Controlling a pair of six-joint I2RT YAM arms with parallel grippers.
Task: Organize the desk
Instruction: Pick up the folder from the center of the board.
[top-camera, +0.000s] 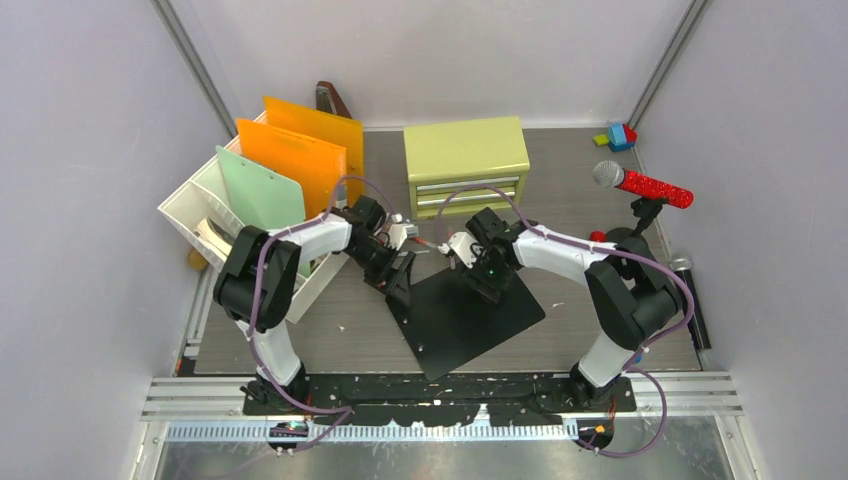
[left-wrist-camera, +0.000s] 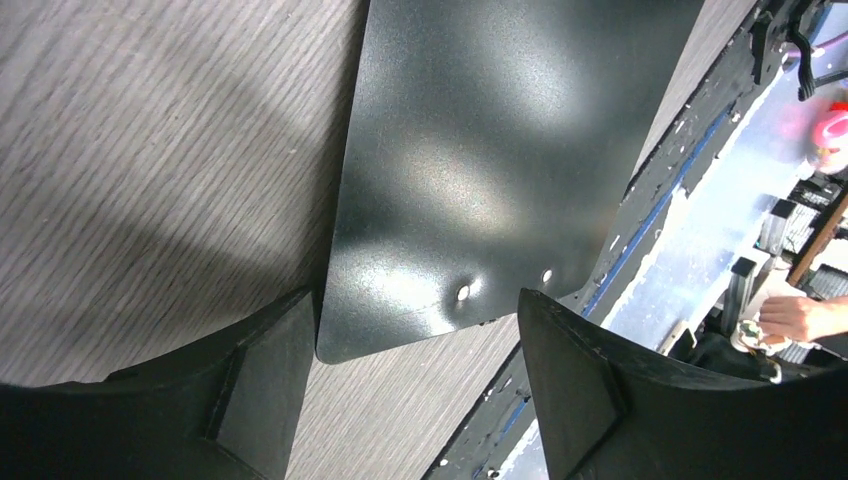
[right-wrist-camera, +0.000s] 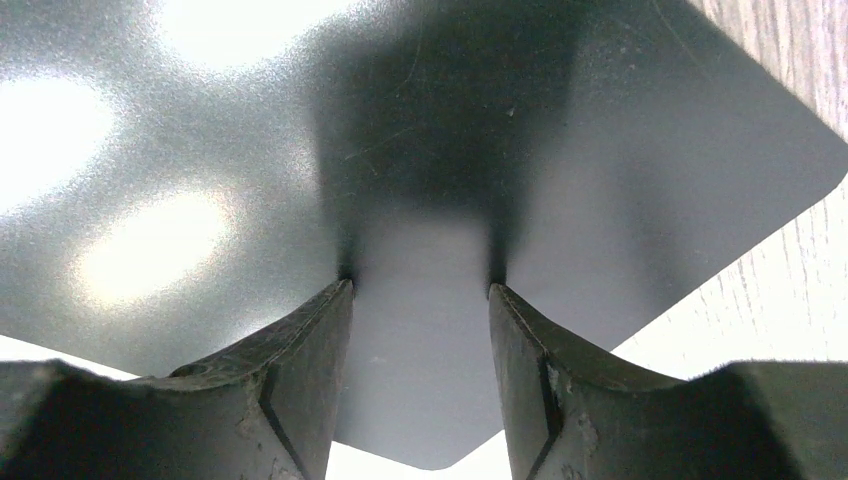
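A thin black board (top-camera: 470, 315) lies flat on the dark wood-grain desk (top-camera: 330, 335), turned diagonally. My left gripper (top-camera: 400, 280) is at the board's left corner. In the left wrist view its jaws stand apart with the rounded corner of the board (left-wrist-camera: 480, 150) between the fingertips, and the gripper (left-wrist-camera: 415, 300) holds nothing. My right gripper (top-camera: 492, 285) is over the board's far part. In the right wrist view both fingertips rest on the board (right-wrist-camera: 200, 150), and the gripper (right-wrist-camera: 420, 285) is open with nothing between the fingers.
A yellow-green drawer cabinet (top-camera: 465, 165) stands at the back. A white file organizer (top-camera: 195, 215) with orange and green folders is at the back left. A red microphone (top-camera: 650, 185) and toy blocks (top-camera: 618, 135) are at the right. A black rail (top-camera: 440, 395) runs along the near edge.
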